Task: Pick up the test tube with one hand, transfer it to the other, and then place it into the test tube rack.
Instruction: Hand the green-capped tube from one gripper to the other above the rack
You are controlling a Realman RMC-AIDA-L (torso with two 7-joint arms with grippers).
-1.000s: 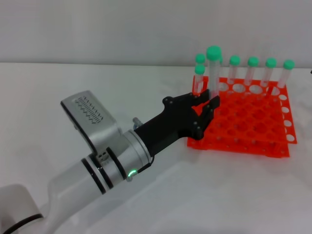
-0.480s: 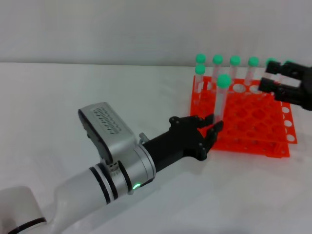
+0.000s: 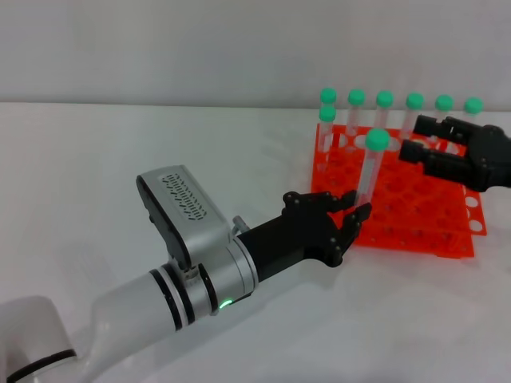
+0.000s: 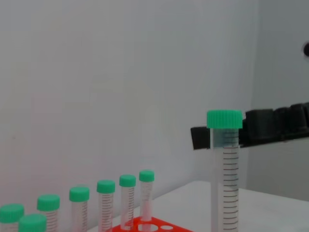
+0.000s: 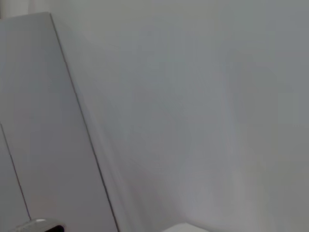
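Note:
A clear test tube (image 3: 366,177) with a green cap stands upright in front of the rack, its lower end held by my left gripper (image 3: 356,207), which is shut on it. The left arm with the green ring light reaches in from the lower left. My right gripper (image 3: 417,137) comes in from the right with its fingers open, level with the tube's cap and a short way to its right, not touching it. The left wrist view shows the test tube (image 4: 225,183) close up, with the right gripper's black fingers (image 4: 260,128) just behind its cap. The orange-red test tube rack (image 3: 415,217) lies behind both grippers.
Several green-capped tubes (image 3: 385,108) stand in the rack's back row and left corner, also seen as tubes (image 4: 106,203) in the left wrist view. The white table (image 3: 120,152) spreads to the left and front. The right wrist view shows only a pale wall (image 5: 193,96).
My left gripper has moved down, carrying the tube lower and slightly right. The right gripper has entered from the right and moved left toward the tube's cap.

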